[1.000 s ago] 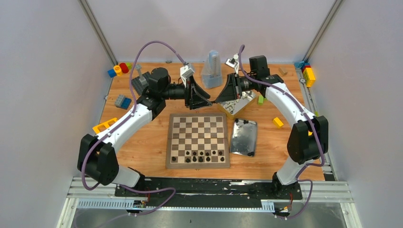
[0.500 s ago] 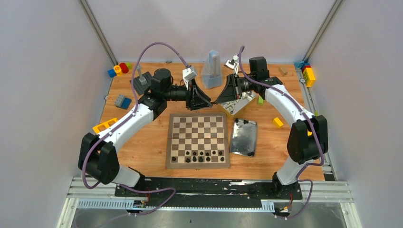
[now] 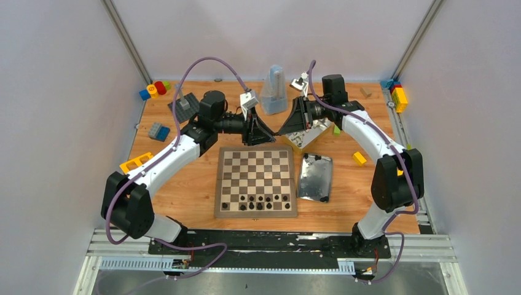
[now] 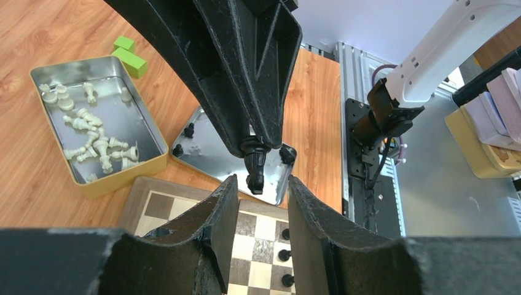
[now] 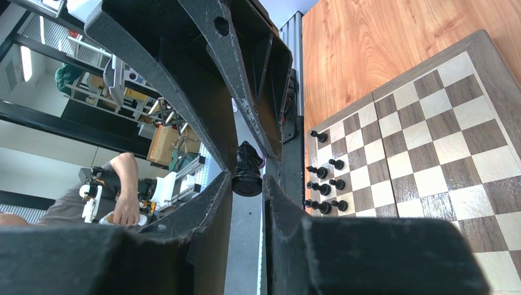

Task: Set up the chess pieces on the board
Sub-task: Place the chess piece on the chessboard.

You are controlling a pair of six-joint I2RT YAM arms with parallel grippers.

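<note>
Above the far edge of the board [image 3: 219,184], close to its far right corner, the 2 claws meet tip to tip over the bench [image 3: 178,184]. The right claw [image 5: 247,186] is clamped on 1 black chess piece [image 4: 254,165], pinching it near its base so that the piece juts out past the fingertips. The left claw [image 3: 268,136] faces it with its jaws apart, 1 finger on each side of the free end of that piece; in the left wrist view a gap shows on both sides, so it brackets the piece without gripping it. On the board, the other black pieces [image 3: 243,207] stand on the 2 ranks along its near edge, and the remaining squares are bare. Just beyond the board's far right corner sits an open tin [image 4: 98,179] with cream-white pieces [image 4: 92,132] lying loose in it. A metal lid [image 3: 315,181] lies flat just beside the board's right edge, with a few small black pieces [image 4: 178,149] along its far edge and at its near right corner. 2 green blocks [image 4: 129,55] lie on the bench past the tin, farther from the board.
</note>
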